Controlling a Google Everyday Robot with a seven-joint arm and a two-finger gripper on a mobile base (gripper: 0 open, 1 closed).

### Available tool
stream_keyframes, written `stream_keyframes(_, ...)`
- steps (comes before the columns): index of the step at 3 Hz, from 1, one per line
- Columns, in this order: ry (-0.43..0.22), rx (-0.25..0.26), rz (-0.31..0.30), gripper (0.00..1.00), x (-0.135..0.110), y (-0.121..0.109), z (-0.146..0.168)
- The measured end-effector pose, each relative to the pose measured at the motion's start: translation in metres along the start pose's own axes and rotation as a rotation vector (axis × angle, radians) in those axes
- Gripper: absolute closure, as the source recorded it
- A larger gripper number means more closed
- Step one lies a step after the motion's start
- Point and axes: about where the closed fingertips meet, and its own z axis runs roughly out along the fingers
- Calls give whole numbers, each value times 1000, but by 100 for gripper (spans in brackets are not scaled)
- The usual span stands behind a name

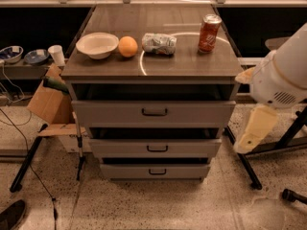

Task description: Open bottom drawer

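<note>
The bottom drawer point(127, 171) is the lowest and narrowest grey front of the cabinet, with a small black bar handle point(157, 172). Its front sits close under the middle drawer point(120, 148), with a dark gap above it; no interior shows. The top drawer point(110, 113) is the widest. My white arm point(283, 75), with a cream finger point(256, 128) hanging down, is at the right, beside the cabinet and apart from it. My gripper is in view.
On the cabinet top stand a white bowl point(97, 44), an orange point(128, 46), a crumpled silver packet point(159, 43) and a red can point(209, 32). A cardboard box point(50, 102) is on the left. Black stand legs point(244, 164) are at the right, and a shoe point(12, 214) at the bottom left.
</note>
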Motion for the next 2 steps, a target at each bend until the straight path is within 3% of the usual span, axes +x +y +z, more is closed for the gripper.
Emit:
stream_keyframes(1,-77,-63,55,0,9,22,95)
stream_keyframes(2,-136,-56,83,0,8,27,151)
